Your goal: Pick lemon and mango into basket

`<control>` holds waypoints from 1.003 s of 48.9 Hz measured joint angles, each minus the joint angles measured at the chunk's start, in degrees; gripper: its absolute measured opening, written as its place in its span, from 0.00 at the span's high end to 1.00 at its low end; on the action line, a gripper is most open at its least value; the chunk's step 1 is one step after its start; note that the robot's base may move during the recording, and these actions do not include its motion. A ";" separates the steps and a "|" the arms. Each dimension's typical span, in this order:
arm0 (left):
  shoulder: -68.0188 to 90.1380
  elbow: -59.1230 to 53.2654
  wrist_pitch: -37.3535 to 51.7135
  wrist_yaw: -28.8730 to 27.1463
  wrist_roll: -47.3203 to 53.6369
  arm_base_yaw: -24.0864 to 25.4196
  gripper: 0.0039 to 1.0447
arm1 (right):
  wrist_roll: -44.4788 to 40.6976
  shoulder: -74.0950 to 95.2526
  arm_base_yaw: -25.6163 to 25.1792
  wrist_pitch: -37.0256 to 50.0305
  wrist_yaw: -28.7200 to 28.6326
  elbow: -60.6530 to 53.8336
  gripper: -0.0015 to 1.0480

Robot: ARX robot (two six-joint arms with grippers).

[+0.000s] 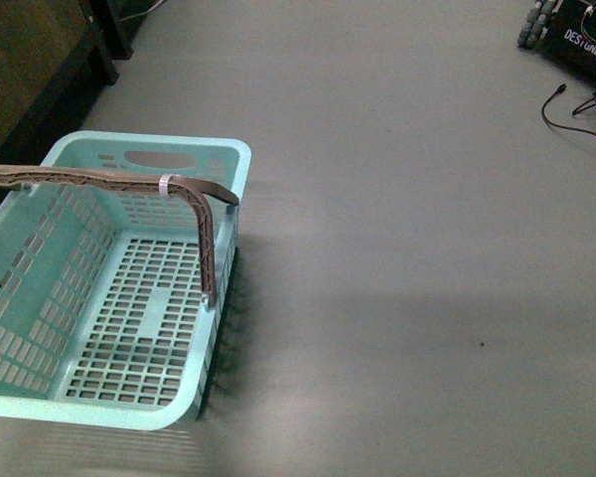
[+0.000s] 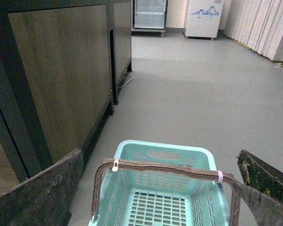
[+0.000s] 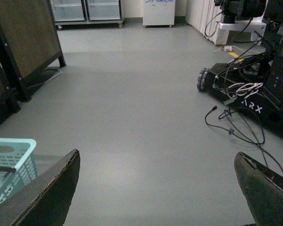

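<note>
Tagging this one, reviewer pings me: which step is it?

Me: Very start, I'd say. Basket (image 1: 79,405) sits empty at 8 o'clock in the front view, brown handle (image 1: 99,180) arched over it, white tie (image 1: 166,184) on the handle. No lemon and no mango in any view, so nothing is picked yet. My left gripper (image 2: 159,153) hangs short of the basket, fingers (image 2: 42,193) spread wide, nothing between them. Right gripper (image 3: 156,154) is the same: spread, holding nothing, over floor near the basket's corner.

Reviewer: Next move?

Me: Find the fruit first. My guess is I have to turn or look elsewhere until the lemon or mango shows, then bring a spread gripper down on it. Can't plan a grasp from here.

Reviewer: Room to move?

Me: Grey floor (image 1: 427,248) lies open from 12 to 4 o'clock in the front view. Watch the wooden cabinet (image 2: 61,75) at 10 o'clock beyond the basket, and the other ARX base (image 3: 254,99) with loose cables (image 3: 228,130) at 2 o'clock. The handle could block a drop, so I'd come in beside it.
</note>
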 joint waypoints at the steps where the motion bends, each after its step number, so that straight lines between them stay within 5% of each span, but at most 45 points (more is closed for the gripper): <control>1: 0.00 0.00 0.00 0.00 0.00 0.00 0.06 | 0.00 0.00 0.00 0.00 0.00 0.00 0.08; 5: 0.70 0.37 -1.38 0.09 -1.01 -0.11 0.06 | 0.00 0.00 0.00 0.00 0.00 0.00 0.08; 11: 13.31 8.52 -18.38 0.57 -16.55 -1.97 0.06 | 0.00 0.00 0.00 0.00 -0.02 0.00 0.08; 16: 20.68 10.80 -18.21 2.75 -28.87 -1.29 0.06 | 0.00 0.00 0.00 0.00 0.00 0.00 0.08; 25: 42.84 11.93 -0.72 4.28 -52.28 3.34 0.06 | 0.00 0.00 0.00 0.00 0.00 0.00 0.08; 35: 79.84 19.06 26.80 -2.05 -66.03 -3.61 0.06 | 0.00 0.00 0.00 0.00 0.00 0.00 0.08; 49: 108.10 35.76 32.41 -6.25 -73.61 -9.16 0.06 | 0.00 0.00 0.00 0.00 0.00 0.00 0.08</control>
